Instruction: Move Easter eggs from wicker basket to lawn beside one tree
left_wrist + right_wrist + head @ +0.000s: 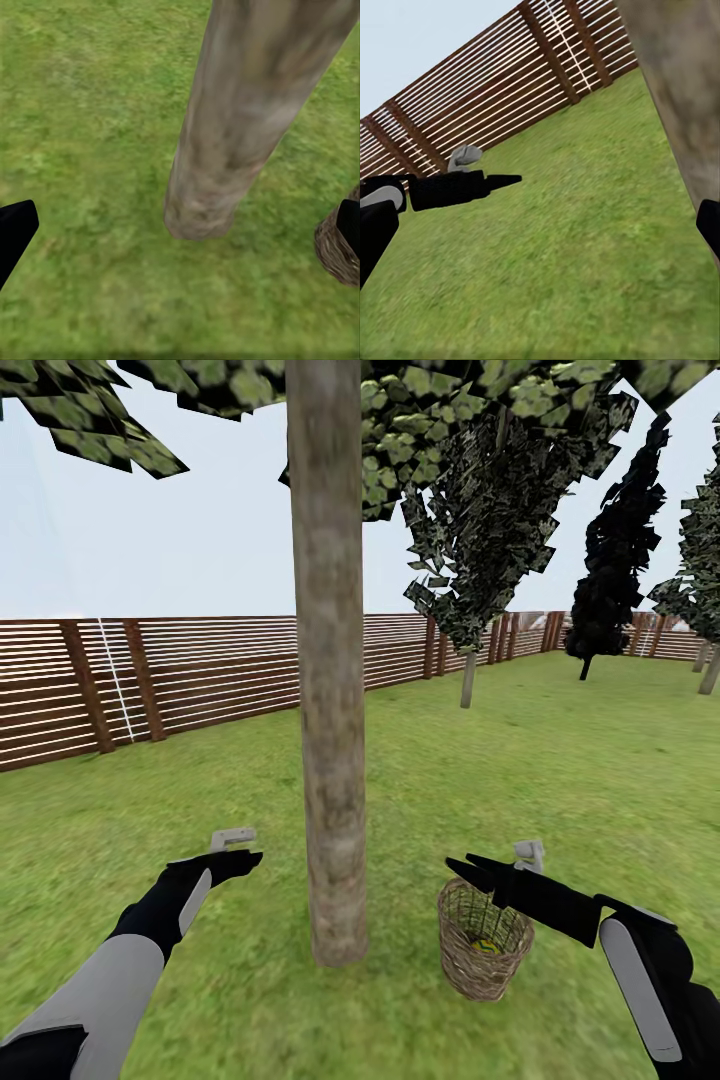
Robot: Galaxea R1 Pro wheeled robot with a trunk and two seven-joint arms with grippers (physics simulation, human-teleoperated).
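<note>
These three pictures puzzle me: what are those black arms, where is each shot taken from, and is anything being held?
It is a simulated two-armed robot in a fenced garden. The big picture comes from its head camera: the left gripper and right gripper reach forward on either side of a thick tree. The other two come from cameras on its wrists; one looks down at the trunk's foot, the other across the lawn at the opposite arm. By the trunk stands a wicker basket with something yellow inside, likely an Easter egg. Neither gripper holds anything; the right one hangs over the basket's rim.

Fenced garden: lawn, trees, slatted fence.
</note>
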